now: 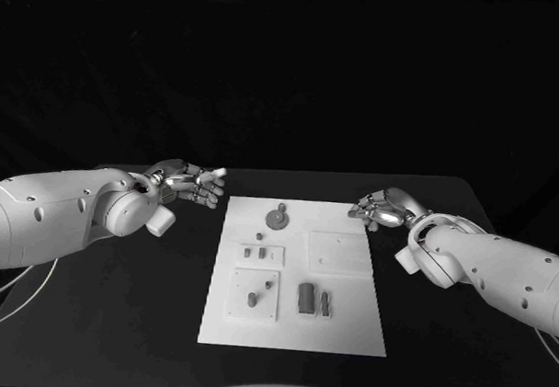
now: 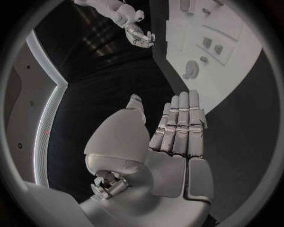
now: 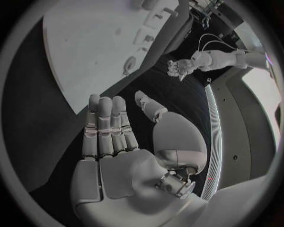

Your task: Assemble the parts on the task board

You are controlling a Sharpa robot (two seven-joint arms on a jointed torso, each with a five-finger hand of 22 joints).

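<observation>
The white task board [image 1: 347, 329] lies in the middle of the black table. On it I see a round grey part [image 1: 277, 218] near the far end, small grey parts [image 1: 259, 252] in the middle, and two upright blocks [image 1: 312, 299] nearer me. My left hand [image 1: 190, 184] hovers off the board's far left corner, its fingers straight and apart, holding nothing. My right hand [image 1: 385, 209] hangs off the far right corner, also empty with fingers extended. The left wrist view shows the left hand [image 2: 177, 125], the board [image 2: 236, 61] and the right hand [image 2: 139, 35]. The right wrist view shows the right hand [image 3: 109, 127], the board [image 3: 89, 52] and the left hand [image 3: 176, 67].
A raised square plate [image 1: 334, 251] sits on the board's right half and raised plates with small pegs on its left. Bare black table [image 1: 109, 306] surrounds the board on both sides. The table's far edge runs just behind the hands.
</observation>
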